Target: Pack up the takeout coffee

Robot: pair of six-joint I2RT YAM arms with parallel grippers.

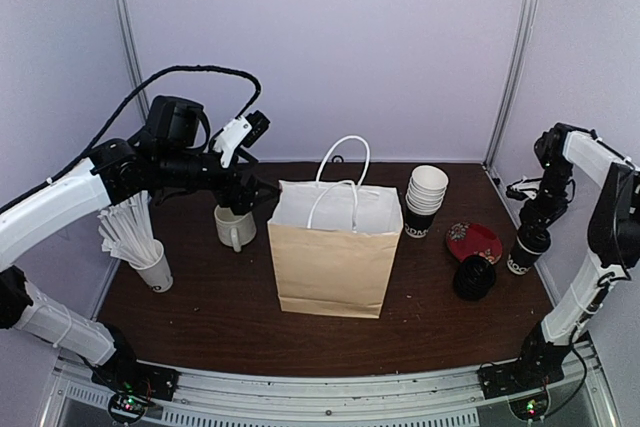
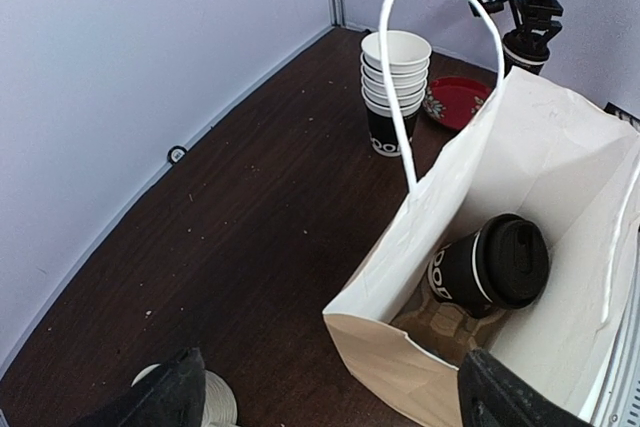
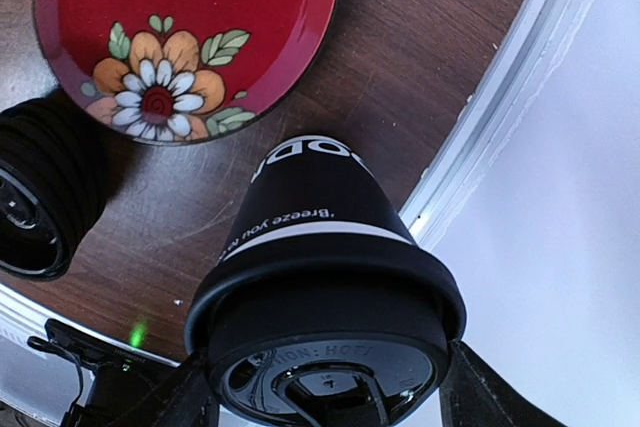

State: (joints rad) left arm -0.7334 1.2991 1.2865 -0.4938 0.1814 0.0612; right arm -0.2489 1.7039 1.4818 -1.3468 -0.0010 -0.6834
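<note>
Ideally we set our right end effector (image 3: 335, 387) squarely around the cup (image 3: 310, 217) lid (image 3: 330, 302), grip impossible to tell, left end effector (image 2: 335, 397) apart.

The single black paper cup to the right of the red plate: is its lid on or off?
On. In the right wrist view a black lid covers the rim of the cup; no white inside shows.

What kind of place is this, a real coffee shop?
Probably not: it looks like a robot test booth. Plain walls box in one table, robot arms are bolted at its near edge, and stacked paper cups sit out.
</note>
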